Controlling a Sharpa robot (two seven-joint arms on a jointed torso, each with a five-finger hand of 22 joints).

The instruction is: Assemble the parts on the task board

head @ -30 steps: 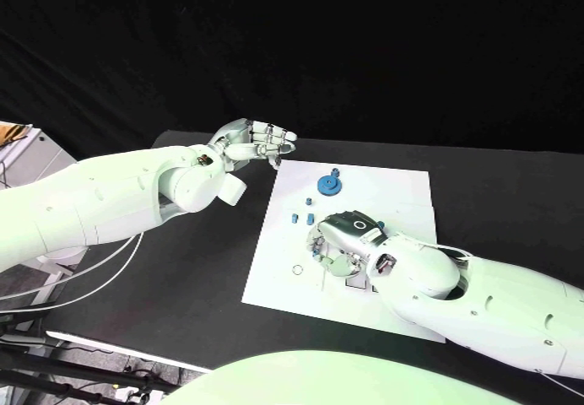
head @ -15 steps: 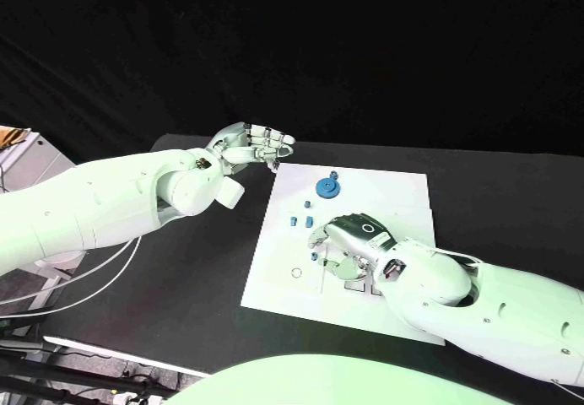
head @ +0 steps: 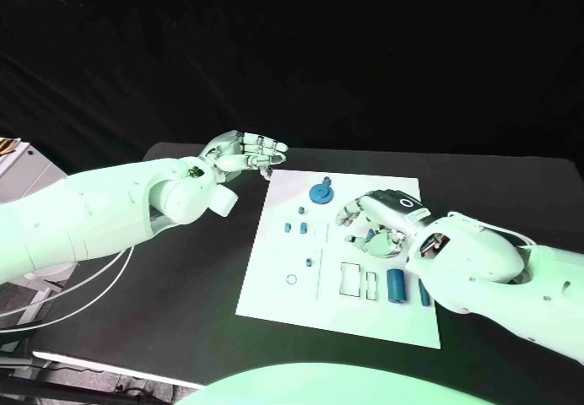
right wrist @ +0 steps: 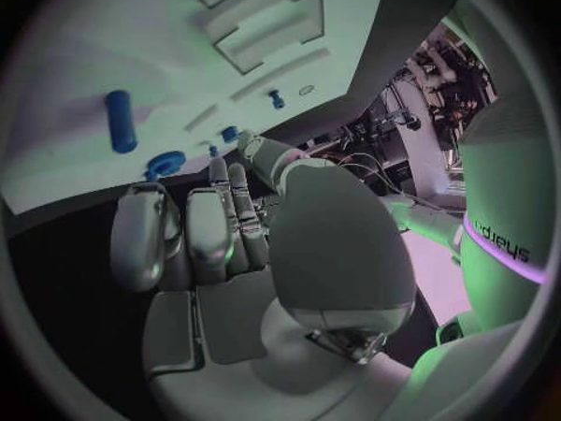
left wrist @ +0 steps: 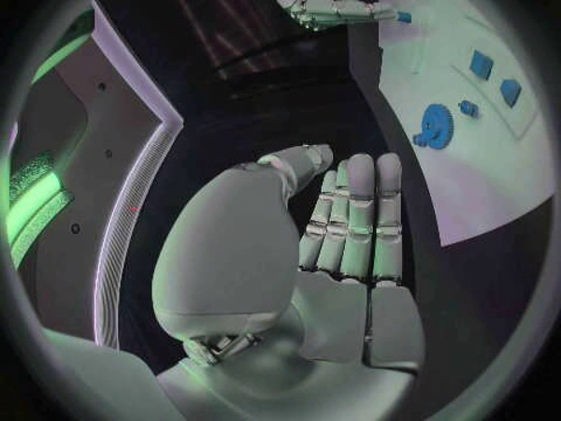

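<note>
The black table carries the white task board, which lies between the two arms. On the board, a blue gear is seated near the far edge. Two blue cylinders lie side by side near the right edge, beside two rectangular recesses that appear unfilled. A few small blue pegs stand or lie in the board's left half; whether each is fully seated cannot be told. A small ring-shaped socket near the left edge also looks vacant.

The right hand hovers over the board's middle with its fingers curled downward; a small blue piece lies on the board beneath it, but the hand appears empty. The left hand is raised just off the board's far left corner, fingers curled in toward the palm and grasping nothing visible.

Judged from this layout, the assembly is partly done: the gear appears placed, while the cylinders, the recesses and the ring socket remain to be dealt with.
</note>
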